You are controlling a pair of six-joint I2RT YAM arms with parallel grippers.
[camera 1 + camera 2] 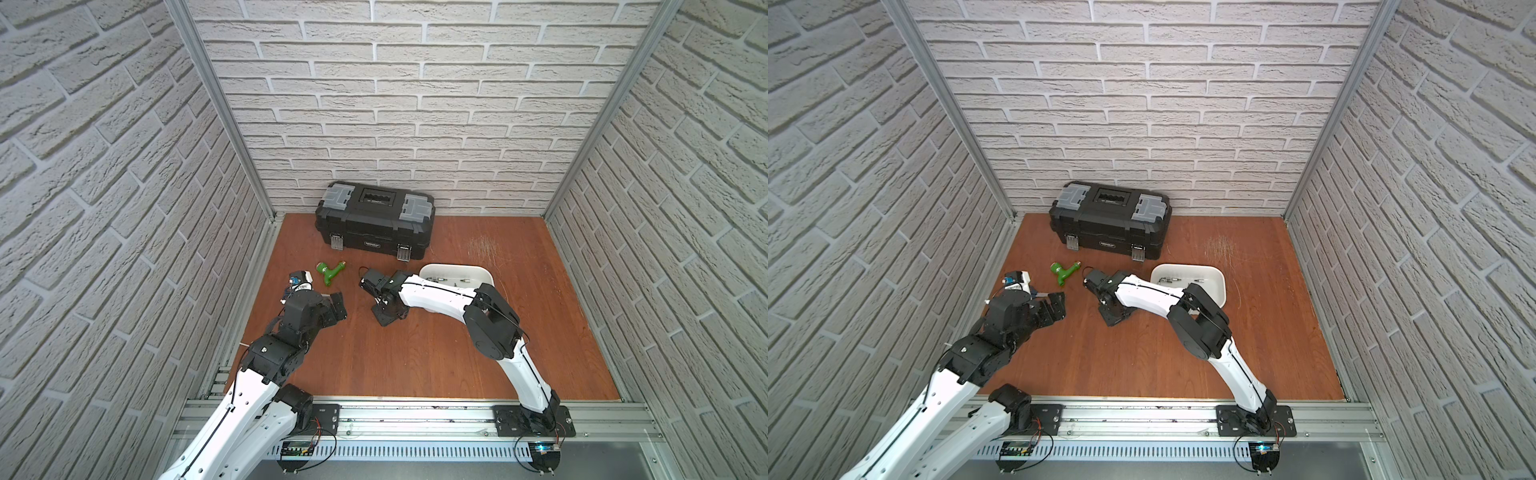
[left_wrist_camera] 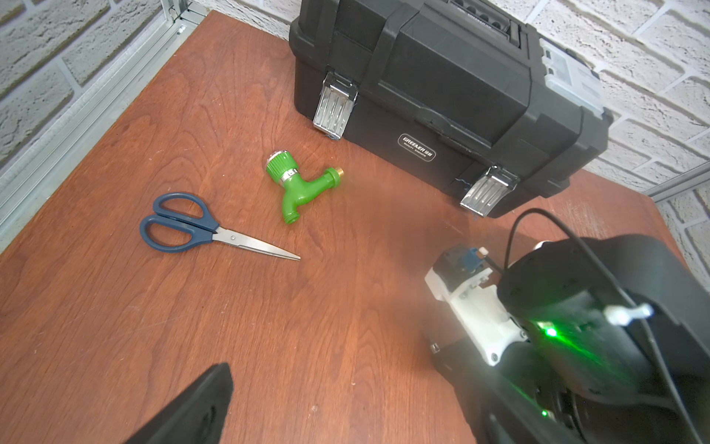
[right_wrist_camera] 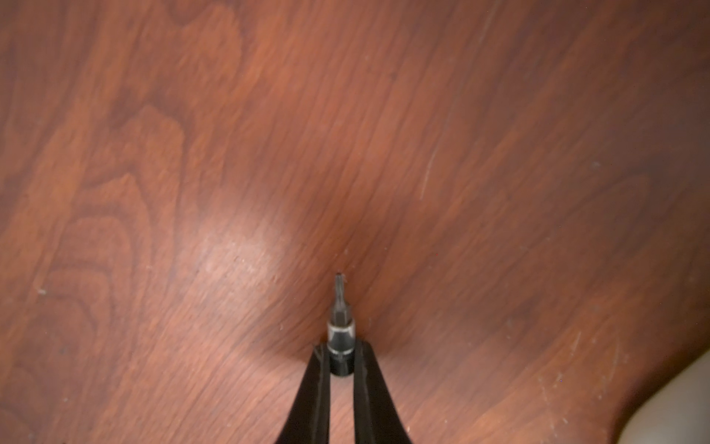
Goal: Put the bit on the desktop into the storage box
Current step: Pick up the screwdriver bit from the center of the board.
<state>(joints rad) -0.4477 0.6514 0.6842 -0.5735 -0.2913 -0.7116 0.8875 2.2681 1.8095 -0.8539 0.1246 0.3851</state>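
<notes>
Right gripper [image 3: 341,359] pinches the bit [image 3: 340,332] by its base at the desktop [image 3: 153,153], bound for the storage box [image 1: 485,275]. Left gripper [image 1: 336,306] idles, spread wide.

Wood-grain desktop [image 1: 1183,353]. Black toolbox [image 1: 1108,220] stands against its far edge. Green tap [image 1: 1064,272] lies in front of the toolbox, toward the left edge. White storage box [image 1: 1183,270] sits right of centre, with small metal pieces [image 1: 1168,280] inside. The right gripper [image 1: 1112,319] points down at the board between tap and storage box. The left gripper [image 1: 1057,306] is near the left edge.
</notes>
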